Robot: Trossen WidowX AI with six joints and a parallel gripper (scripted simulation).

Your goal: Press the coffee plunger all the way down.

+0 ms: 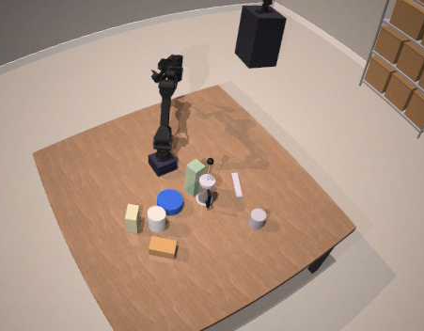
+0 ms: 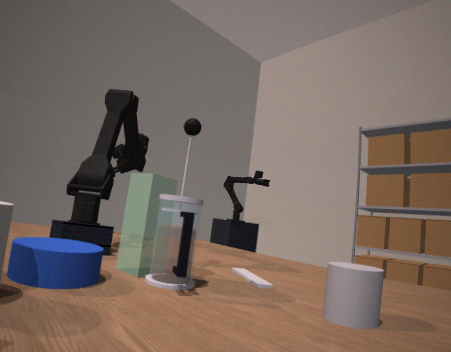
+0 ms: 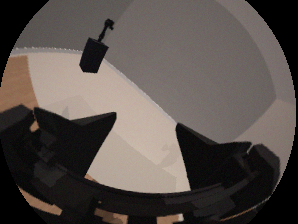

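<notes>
The coffee press (image 1: pixel 207 181) (image 2: pixel 166 240) stands upright on the wooden table (image 1: pixel 255 268) (image 2: pixel 231 325). It has a clear body, a pale lid and base, and a black handle (image 1: pixel 208 199) (image 2: pixel 186 242). The black plunger knob (image 1: pixel 210 161) (image 2: pixel 192 126) stands high above the lid on a thin rod, so the plunger is up. My gripper (image 3: pixel 146 121) is open and empty. In the top view it is raised beyond the arm's base, well away from the press. The press is not in the wrist view.
A tall green block (image 1: pixel 194 180) (image 2: pixel 136 225) stands close beside the press. A blue disc (image 1: pixel 170 201) (image 2: pixel 53 262), white cylinder (image 1: pixel 156 220), yellow block (image 1: pixel 132 219) and orange block (image 1: pixel 163 247) are nearby. A white bar (image 1: pixel 237 184) (image 2: pixel 251 277) and grey cylinder (image 1: pixel 257 219) (image 2: pixel 353 295) lie on the other side.
</notes>
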